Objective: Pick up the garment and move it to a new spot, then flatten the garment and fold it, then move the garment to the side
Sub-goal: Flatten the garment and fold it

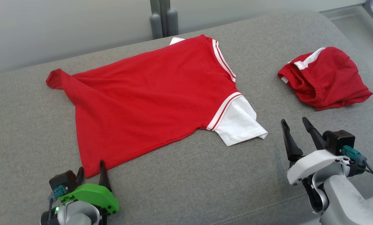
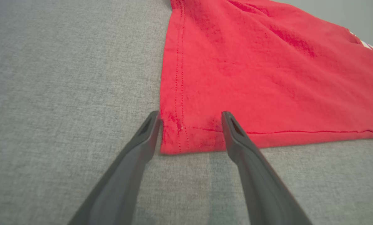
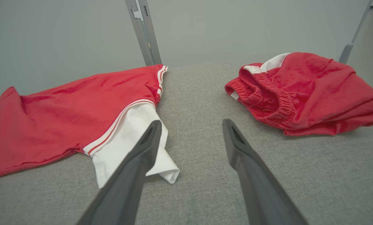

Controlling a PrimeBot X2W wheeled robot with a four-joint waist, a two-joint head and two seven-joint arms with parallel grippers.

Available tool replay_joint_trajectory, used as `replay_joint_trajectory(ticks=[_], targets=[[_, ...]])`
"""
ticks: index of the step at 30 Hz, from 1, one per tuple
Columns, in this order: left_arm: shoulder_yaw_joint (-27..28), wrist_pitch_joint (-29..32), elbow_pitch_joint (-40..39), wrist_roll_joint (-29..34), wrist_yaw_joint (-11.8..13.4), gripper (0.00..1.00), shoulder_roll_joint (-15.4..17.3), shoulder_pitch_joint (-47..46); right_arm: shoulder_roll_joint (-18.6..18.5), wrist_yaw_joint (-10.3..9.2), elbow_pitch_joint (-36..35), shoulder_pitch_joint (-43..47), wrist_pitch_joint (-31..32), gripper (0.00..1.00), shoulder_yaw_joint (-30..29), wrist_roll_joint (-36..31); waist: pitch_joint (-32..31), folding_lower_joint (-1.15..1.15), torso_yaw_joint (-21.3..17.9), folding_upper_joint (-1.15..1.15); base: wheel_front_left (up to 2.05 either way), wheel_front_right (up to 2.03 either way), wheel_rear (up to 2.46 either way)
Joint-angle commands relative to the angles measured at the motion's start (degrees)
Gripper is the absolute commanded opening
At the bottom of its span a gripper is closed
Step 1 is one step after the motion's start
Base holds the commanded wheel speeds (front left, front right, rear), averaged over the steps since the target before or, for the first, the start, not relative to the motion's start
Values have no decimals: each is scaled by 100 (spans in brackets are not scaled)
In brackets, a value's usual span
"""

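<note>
A grey fabric surface bears the red shirt, pale wall behind.

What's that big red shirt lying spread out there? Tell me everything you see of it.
The red shirt looks like soft knit jersey, with white sleeves trimmed in red-and-white stripes. It lies mostly flat on the grey cushion, one far corner rumpled, near sleeve tip curled. The open left hand straddles its near hem corner.
</note>
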Motion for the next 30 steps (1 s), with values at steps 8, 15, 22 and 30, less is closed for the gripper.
replay_joint_trajectory(ticks=[8, 15, 22, 30], targets=[[28, -11, 173, -210, 45, 100, 17, 112, -32, -9, -1, 76, -13, 100, -55, -2, -3, 0, -64, 0, 0, 0, 0], [179, -12, 31, -63, 31, 0, 21, 211, -31, -9, 33, 129, -14, 100, -138, -17, -76, 0, 41, 0, 0, 0, 0], [685, -12, -264, 350, 73, 0, 25, 554, 32, -9, 95, 246, -13, 100, -216, -58, -268, 0, 216, 0, 0, 0, 0], [1175, -12, -320, 767, 7, 0, 67, 790, 49, -9, 265, 325, -14, 100, -177, -63, -399, 0, 378, 0, 0, 0, 0]])
